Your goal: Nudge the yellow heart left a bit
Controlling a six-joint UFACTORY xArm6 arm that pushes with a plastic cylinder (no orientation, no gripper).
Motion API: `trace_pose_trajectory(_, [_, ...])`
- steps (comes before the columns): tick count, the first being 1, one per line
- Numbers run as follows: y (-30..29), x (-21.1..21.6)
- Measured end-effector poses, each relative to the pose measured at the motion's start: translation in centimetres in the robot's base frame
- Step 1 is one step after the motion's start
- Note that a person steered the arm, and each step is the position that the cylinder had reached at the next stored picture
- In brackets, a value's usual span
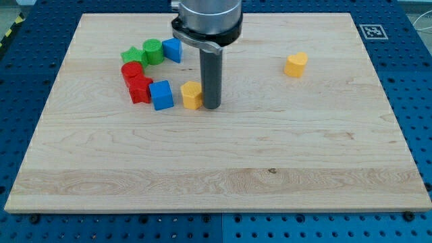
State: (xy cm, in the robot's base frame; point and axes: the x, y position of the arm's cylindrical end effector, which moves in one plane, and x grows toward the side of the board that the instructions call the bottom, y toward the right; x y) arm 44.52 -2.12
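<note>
My tip (211, 106) rests on the wooden board (216, 169), left of centre. It stands right against the right side of a yellow block (192, 95); its shape is angular, not a heart. A second yellow block (295, 64), notched like a heart, lies alone at the view's upper right, far from my tip. The rod rises straight up to the arm's grey head at the view's top.
Left of the near yellow block a blue cube (161, 94) almost touches it. Beyond it an arc of blocks curves upward: a red block (140, 89), a red block (131, 70), a green block (131, 55), a round green block (154, 51) and a blue block (173, 50).
</note>
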Motion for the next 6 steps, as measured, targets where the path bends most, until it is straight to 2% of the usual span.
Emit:
trace_pose_trajectory(1, [-1.1, 0.0])
trace_pose_trajectory(2, [0.7, -0.5])
trace_pose_trajectory(3, [4.3, -3.9])
trace_pose_trajectory(6, [19.5, -6.1])
